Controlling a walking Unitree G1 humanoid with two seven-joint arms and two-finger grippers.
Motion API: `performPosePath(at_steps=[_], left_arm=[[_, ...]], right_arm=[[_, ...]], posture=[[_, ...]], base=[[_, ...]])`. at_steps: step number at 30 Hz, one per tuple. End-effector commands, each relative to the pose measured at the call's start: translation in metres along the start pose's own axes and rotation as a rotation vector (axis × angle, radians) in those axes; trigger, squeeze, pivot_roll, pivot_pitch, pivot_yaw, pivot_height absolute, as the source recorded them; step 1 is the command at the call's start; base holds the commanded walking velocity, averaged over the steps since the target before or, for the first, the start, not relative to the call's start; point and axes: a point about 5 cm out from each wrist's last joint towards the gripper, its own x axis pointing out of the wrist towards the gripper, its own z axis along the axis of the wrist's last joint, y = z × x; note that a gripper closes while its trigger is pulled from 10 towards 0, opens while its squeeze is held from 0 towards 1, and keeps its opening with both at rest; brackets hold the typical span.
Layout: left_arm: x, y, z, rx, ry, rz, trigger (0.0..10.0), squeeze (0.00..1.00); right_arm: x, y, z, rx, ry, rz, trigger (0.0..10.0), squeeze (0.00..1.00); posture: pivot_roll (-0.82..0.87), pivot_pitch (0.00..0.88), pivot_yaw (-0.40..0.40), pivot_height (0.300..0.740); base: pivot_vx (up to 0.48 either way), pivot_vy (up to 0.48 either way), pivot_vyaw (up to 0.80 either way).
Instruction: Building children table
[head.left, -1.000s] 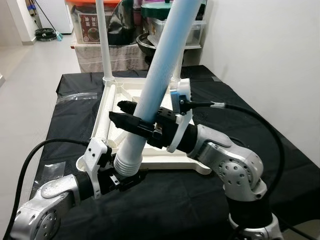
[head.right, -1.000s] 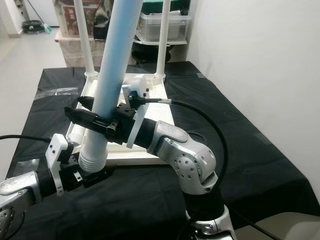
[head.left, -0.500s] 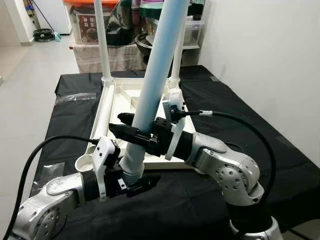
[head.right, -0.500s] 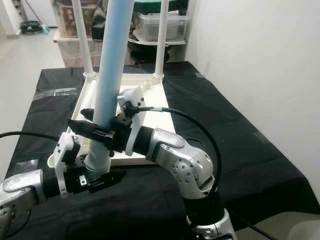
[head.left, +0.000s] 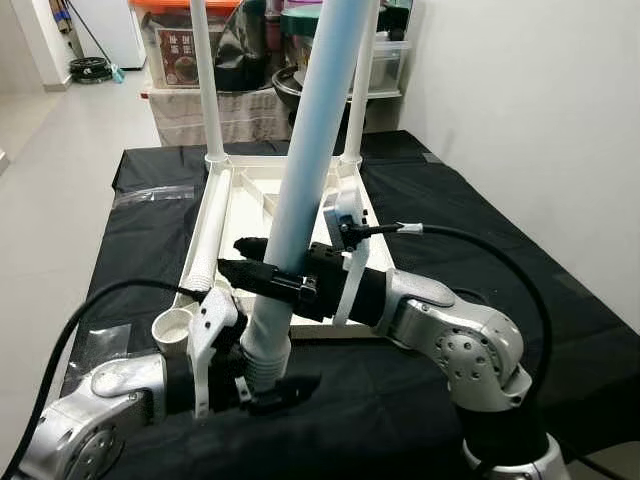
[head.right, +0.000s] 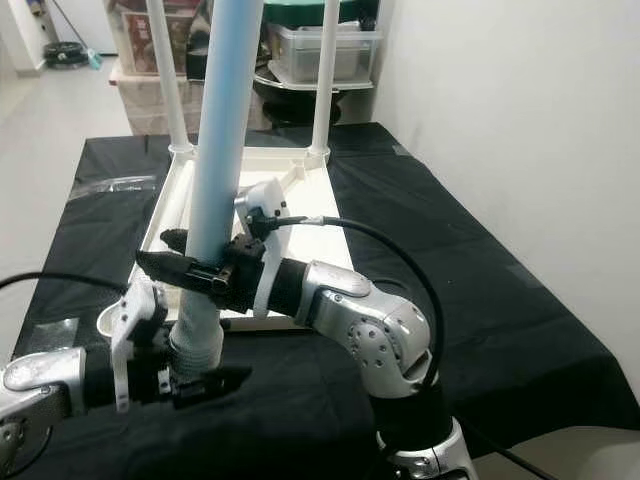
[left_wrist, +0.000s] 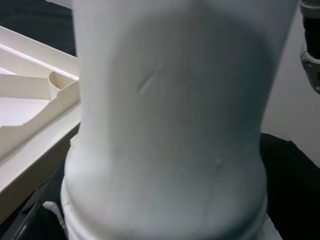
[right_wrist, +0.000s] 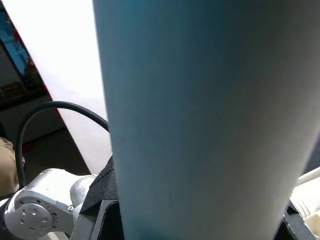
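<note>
Steering both arms from here, I start at the near left, where my left gripper (head.left: 262, 388) is clenched around the ribbed bottom end of the pale blue table leg (head.left: 305, 170), holding it just above the black cloth (head.left: 140, 240) and still short of the open round socket (head.left: 175, 325) at the near left corner of the upturned white tabletop (head.left: 225, 205). My worry is that the leg's foot sits to the right of that socket and the leg tilts a little, so if I push down now the threads could catch on the rim, cross, or shove the whole tabletop sideways across the cloth. Moving right, my right gripper (head.left: 265, 278) grasps the same leg higher up; with two grips on one long pole, any mismatch between the arms could twist it, let it slip through the fingers, or swing its top into one of the two white legs (head.left: 203, 80) already standing at the far corners.
</note>
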Motion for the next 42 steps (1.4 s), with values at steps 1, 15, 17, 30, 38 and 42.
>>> performPosePath(at_steps=[1, 15, 17, 30, 38, 42], left_arm=[[0.002, -0.003, -0.001, 0.007, 0.013, -0.031, 7.2, 0.0], [0.004, -0.002, 0.002, 0.002, -0.057, -0.019, 0.0, 0.0], [0.005, -0.003, 0.002, 0.008, -0.049, -0.026, 0.0, 0.0], [0.002, -0.009, 0.008, 0.014, -0.031, -0.088, 10.0, 0.0], [-0.004, -0.023, 0.017, 0.003, -0.013, -0.27, 10.0, 0.0], [-0.008, -0.034, 0.017, -0.004, 0.023, -0.358, 10.0, 0.0]], right_arm=[[0.001, 0.003, 0.008, 0.001, -0.03, 0.034, 10.0, 0.0], [0.002, 0.006, 0.01, 0.048, -0.048, 0.043, 10.0, 0.0], [0.002, 0.001, 0.01, 0.061, -0.07, -0.004, 10.0, 0.99], [-0.013, 0.006, 0.025, 0.104, -0.161, 0.138, 10.0, 0.09], [-0.03, 0.021, 0.036, 0.138, -0.119, 0.46, 10.0, 0.0], [-0.033, 0.028, 0.032, 0.157, -0.066, 0.563, 10.0, 0.0]], posture=[[0.09, 0.0, -0.055, 0.74], [0.09, 0.0, -0.059, 0.74], [0.09, 0.0, -0.057, 0.74], [0.09, 0.0, -0.056, 0.74], [0.1, 0.0, -0.069, 0.74], [0.1, 0.0, -0.073, 0.74]], base=[[0.0, 0.0, 0.0], [0.0, 0.0, 0.0], [0.0, 0.0, 0.0], [0.0, 0.0, 0.0], [0.0, 0.0, 0.0], [0.0, 0.0, 0.0]])
